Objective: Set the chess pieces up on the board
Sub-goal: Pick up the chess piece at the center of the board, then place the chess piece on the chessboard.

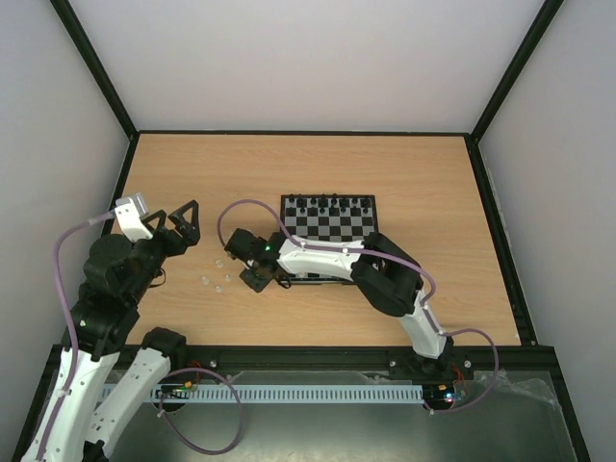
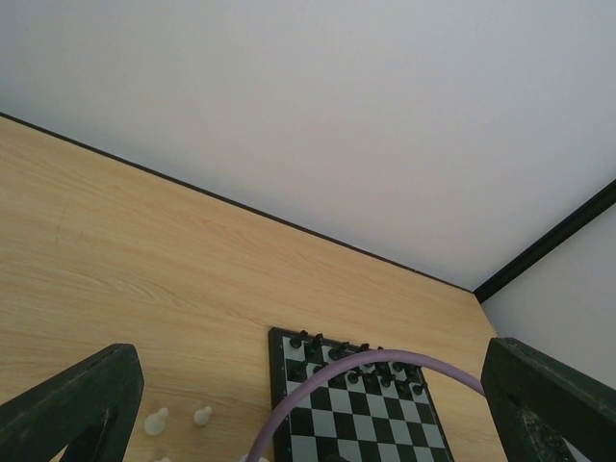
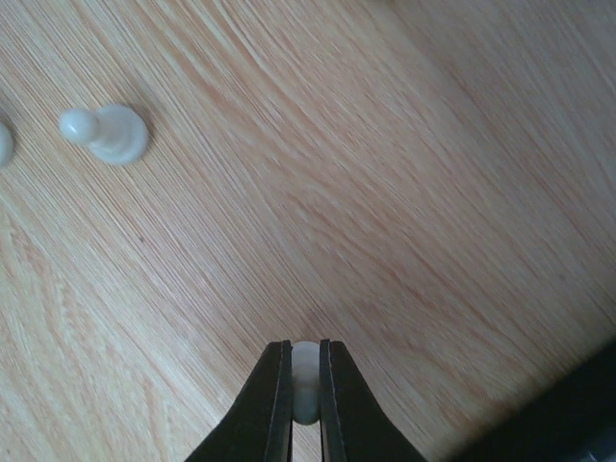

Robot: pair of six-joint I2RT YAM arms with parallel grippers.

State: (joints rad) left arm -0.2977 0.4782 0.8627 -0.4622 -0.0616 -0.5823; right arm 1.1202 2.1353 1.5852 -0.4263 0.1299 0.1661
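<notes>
A wooden worktop (image 1: 423,173) carries a small chess board (image 1: 337,231), with black pieces (image 1: 332,204) standing along its far rows. Just off the board's near left corner, the right pincer (image 3: 303,348) is closed narrowly on one tiny white piece (image 3: 305,385), held at the very tips of its fingers. Whether the piece is clear of the wood is impossible to tell. Further left of the board lie the loose white pieces (image 1: 217,279), one of them a pawn (image 3: 106,133) standing upright. The left pincer (image 1: 178,219) hangs wide and empty, well to the left of the board. The main risk is probably the grip: the piece is smooth, rounded and far smaller than the fingers, so it could twist or squirt out during the carry to the board. Its tilt between the fingers is unclear, so it might topple when released onto a square. The right arm (image 1: 385,279) lies across the board's near edge and hides the near rows, so a careless swing there could shift the board or knock over the black pieces.
</notes>
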